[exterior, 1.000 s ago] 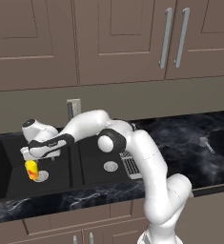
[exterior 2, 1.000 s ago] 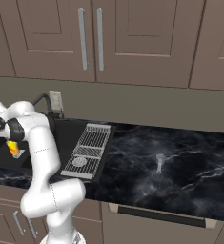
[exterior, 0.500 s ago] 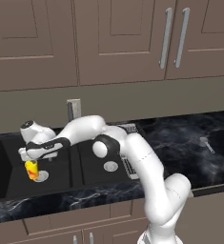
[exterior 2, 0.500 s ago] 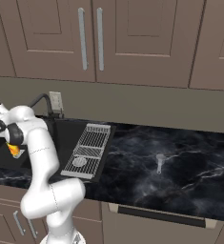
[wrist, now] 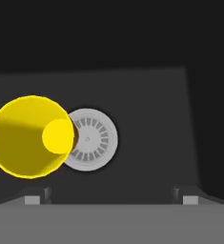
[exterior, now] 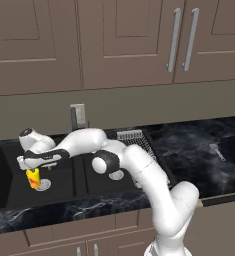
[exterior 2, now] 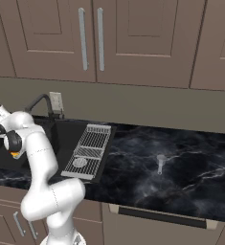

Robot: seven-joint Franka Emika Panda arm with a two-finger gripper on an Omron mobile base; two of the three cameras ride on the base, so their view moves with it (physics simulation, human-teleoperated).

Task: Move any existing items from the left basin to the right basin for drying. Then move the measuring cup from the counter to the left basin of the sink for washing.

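Left base view first: has sunk the elbow a little lower than a moment ago, yet holds the gripper (exterior: 31,167) in much the same place, right above the yellow cup (exterior: 34,178). Leaves that cup standing where it was, in the left basin (exterior: 9,170), just beside the drain (exterior: 44,185). Has put nothing in the right basin (exterior: 91,184) so far.

Right base view next: shows only a bit of orange (exterior 2: 14,154) behind the arm. Leaves the measuring cup (exterior 2: 160,160) far off on the counter (exterior 2: 195,158), untouched.

Hand view last: keeps the fingertips (wrist: 37,195) wide apart, holding nothing, with the yellow cup off to one side and not between them. Means the grab has not happened yet, so probably needs a small shift sideways, then down.
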